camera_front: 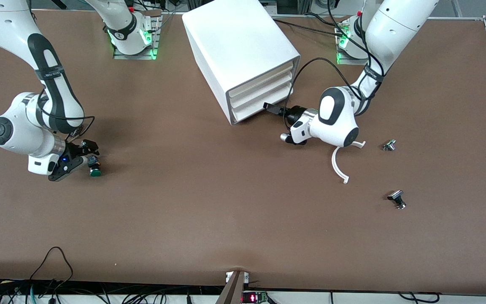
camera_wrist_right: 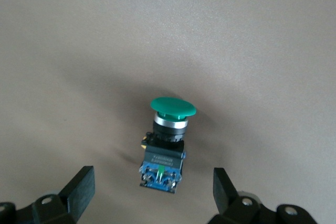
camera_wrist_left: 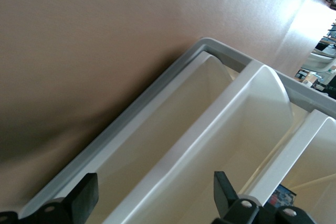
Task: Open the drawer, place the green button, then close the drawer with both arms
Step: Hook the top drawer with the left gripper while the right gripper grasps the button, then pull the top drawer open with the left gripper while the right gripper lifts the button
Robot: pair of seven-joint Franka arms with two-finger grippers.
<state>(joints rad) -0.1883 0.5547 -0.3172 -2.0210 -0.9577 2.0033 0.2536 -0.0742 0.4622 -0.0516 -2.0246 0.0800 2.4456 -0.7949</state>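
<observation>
A: Step in hand, as I read it: opening. My left gripper (camera_front: 270,108) is at the cabinet (camera_front: 243,50) front, level with the drawer (camera_front: 264,106), which looks shut. Jaws released; in the left wrist view a drawer's front lip runs between the spread fingers (camera_wrist_left: 86,195), nothing clamped.

B: Next move?

A: Clench on that lip, then pull straight out. My worry is taking the wrong tier.

B: Button?

A: Button (camera_wrist_right: 165,142) lies on its side on the table (camera_front: 209,202), below and a little ahead of the right gripper's (camera_front: 83,157) open fingertips, ungripped; green cap points away from the claw.
</observation>
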